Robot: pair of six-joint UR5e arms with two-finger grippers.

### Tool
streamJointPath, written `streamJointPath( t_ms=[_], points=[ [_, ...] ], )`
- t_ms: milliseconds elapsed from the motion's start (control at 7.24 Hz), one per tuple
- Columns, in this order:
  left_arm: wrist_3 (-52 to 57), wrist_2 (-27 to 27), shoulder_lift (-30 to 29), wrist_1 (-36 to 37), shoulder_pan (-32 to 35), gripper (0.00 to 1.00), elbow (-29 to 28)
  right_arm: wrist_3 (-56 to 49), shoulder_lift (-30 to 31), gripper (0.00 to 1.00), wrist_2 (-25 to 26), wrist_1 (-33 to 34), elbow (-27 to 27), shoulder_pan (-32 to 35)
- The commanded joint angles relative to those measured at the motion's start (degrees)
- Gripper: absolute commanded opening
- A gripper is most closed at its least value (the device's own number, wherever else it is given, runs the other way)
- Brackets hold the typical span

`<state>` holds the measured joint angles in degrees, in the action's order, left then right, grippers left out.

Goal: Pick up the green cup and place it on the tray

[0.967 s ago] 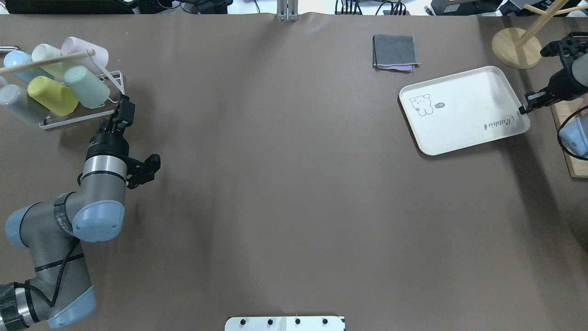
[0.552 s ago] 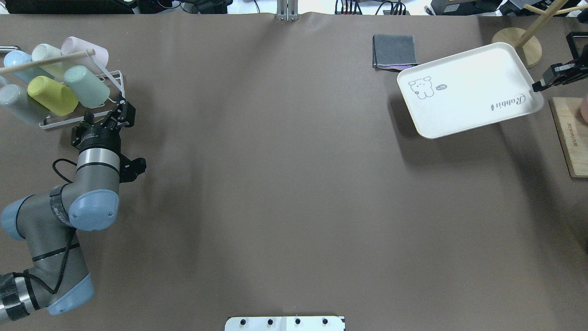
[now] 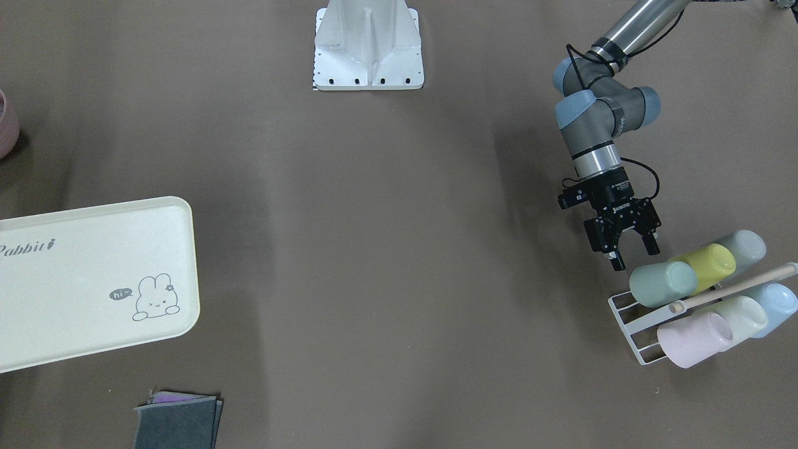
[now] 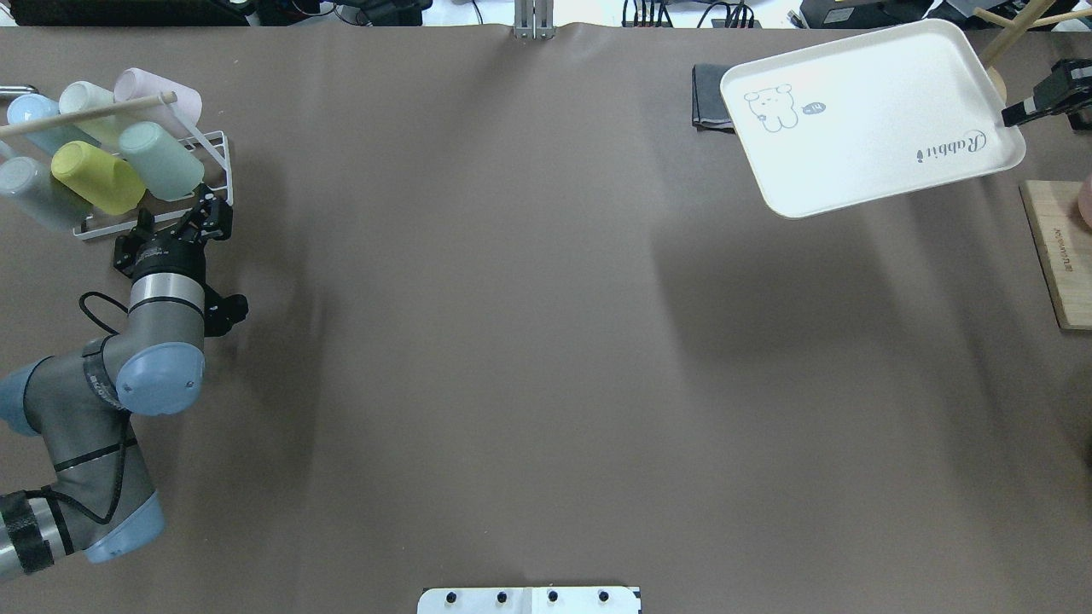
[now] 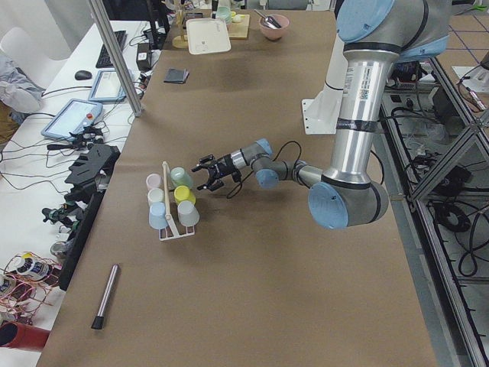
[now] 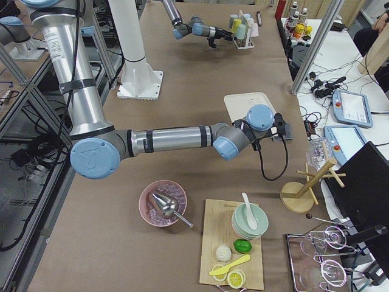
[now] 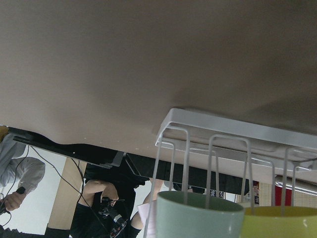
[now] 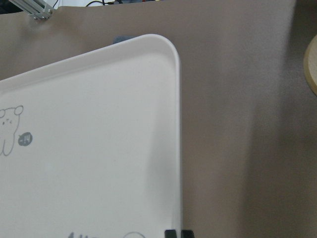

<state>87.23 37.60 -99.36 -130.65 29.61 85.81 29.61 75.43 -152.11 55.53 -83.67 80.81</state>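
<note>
The green cup [image 4: 160, 160] hangs upside down on a white wire rack [image 4: 217, 145] at the far left, among other cups; it also shows in the front view [image 3: 662, 284] and the left wrist view [image 7: 198, 215]. My left gripper [image 4: 215, 213] is open and empty, just short of the cup's rim, also seen from the front [image 3: 634, 252]. My right gripper [image 4: 1011, 115] is shut on the right rim of the cream tray [image 4: 870, 119] and holds it above the table at the far right. The right wrist view shows the tray [image 8: 89, 163] and the gripper [image 8: 177, 234].
The rack also holds yellow [image 4: 95, 177], pink, cream and pale blue cups under a wooden dowel [image 4: 85, 112]. A folded grey cloth [image 4: 706, 102] lies partly under the raised tray. A wooden stand [image 4: 994, 81] and a wooden board [image 4: 1058, 256] are at the right edge.
My right gripper has lifted the tray off the table and carried it toward the far edge. My left arm has turned its wrist and shifted left, closer to the rack.
</note>
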Motion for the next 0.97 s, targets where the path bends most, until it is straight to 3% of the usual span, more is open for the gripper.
streamJointPath(
  t_ms=[0,276,414,552,829],
  points=[
    [6.5,0.0,-1.3,-4.0,1.6,0.93,-0.4,2.0,-1.7,0.00,2.0,-1.6,-2.5,-2.3],
    [6.4,0.5,-2.2,-4.0,2.9,0.94,-2.0,22.2,-2.0,0.00,6.2,-4.4,-8.4,-9.1],
    [6.3,1.3,-3.0,-4.5,3.6,0.95,-3.8,27.3,-2.5,0.00,8.9,-4.4,-11.1,-12.6],
    [6.1,1.5,-3.6,-5.7,3.7,0.95,-5.5,34.4,-2.7,0.00,12.9,-4.7,-13.7,-17.4],
    [6.0,1.5,-4.8,-8.3,4.0,0.96,-8.2,44.4,-3.8,0.00,24.9,-13.7,-13.4,-28.9]
  ],
)
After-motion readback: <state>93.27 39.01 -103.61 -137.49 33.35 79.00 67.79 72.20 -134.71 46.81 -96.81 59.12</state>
